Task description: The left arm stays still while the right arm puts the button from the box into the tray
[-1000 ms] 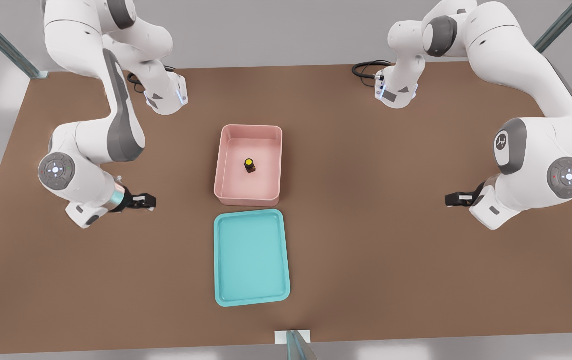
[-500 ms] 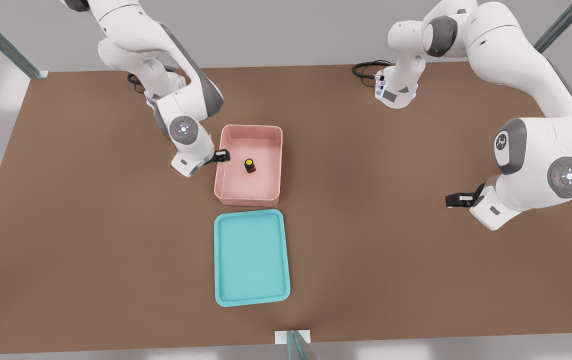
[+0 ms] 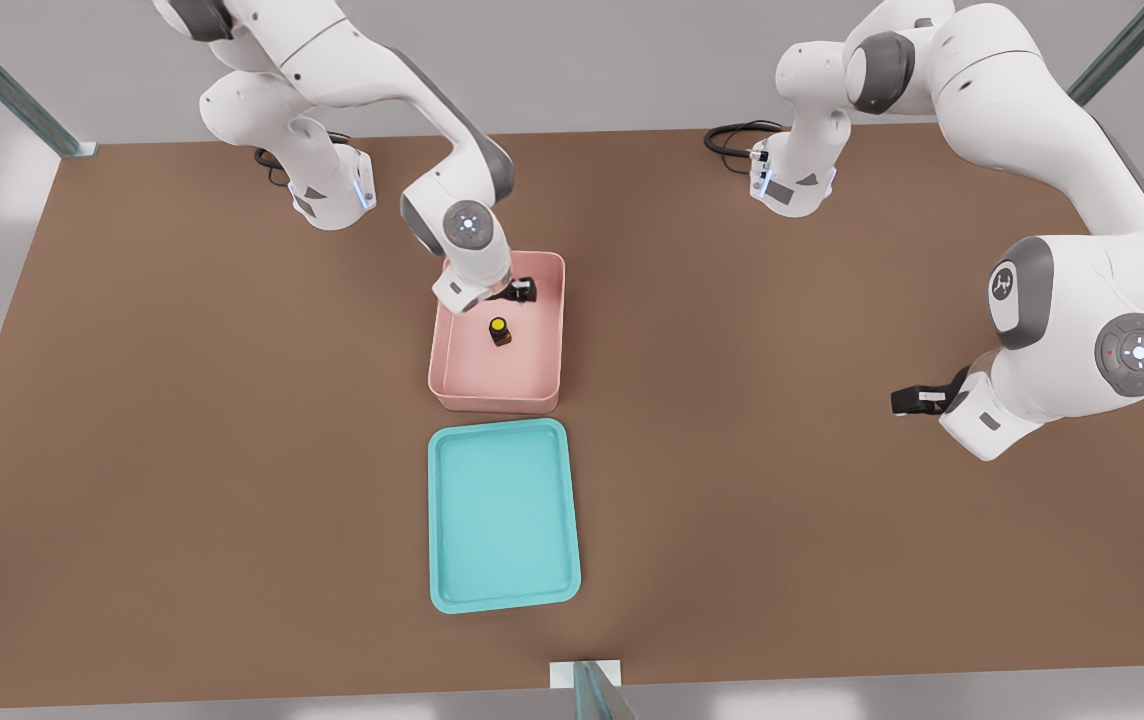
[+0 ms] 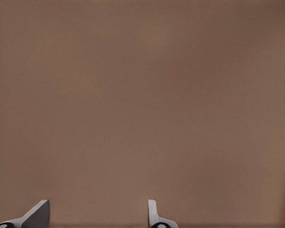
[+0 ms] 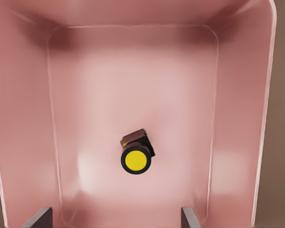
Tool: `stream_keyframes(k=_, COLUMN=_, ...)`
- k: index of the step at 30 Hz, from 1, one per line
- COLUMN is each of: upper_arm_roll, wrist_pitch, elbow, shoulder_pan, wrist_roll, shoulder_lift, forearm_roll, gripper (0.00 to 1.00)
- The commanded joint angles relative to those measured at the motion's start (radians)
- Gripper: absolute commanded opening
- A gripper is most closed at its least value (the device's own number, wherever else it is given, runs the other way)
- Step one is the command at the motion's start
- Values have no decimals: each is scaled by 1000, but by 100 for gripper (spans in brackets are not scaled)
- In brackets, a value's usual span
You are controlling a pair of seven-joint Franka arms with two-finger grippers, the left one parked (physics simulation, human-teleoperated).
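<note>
Spread, empty claw (image 3: 524, 291) hangs over the box (image 3: 452, 330); just below it stands the button (image 3: 499, 331), dark block, yellow cap.

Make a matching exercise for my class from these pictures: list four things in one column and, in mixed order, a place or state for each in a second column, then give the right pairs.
Things
1. tiny dark button with a round yellow cap
2. light teal shallow rectangular tray
3. black two-finger gripper of the right arm
4. pink tall-walled plastic box

Places or states
A. holds nothing
B. hovers over the box's far end, fingers open
C. sits on the box floor, ungrasped
D. stands just beyond the tray, apart from it

Pairs: 1-C, 2-A, 3-B, 4-D
</note>
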Motion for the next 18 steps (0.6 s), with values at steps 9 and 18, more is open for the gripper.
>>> stream_keyframes(k=9, upper_arm_roll=3, wrist_pitch=172, elbow=-62, shoulder_pan=9, wrist_roll=291, shoulder_lift=71, forearm_roll=1, gripper=100)
stream_keyframes(k=18, upper_arm_roll=3, wrist_pitch=244, elbow=-99, shoulder_pan=13, wrist_roll=289, shoulder_lift=117, forearm_roll=1, gripper=100)
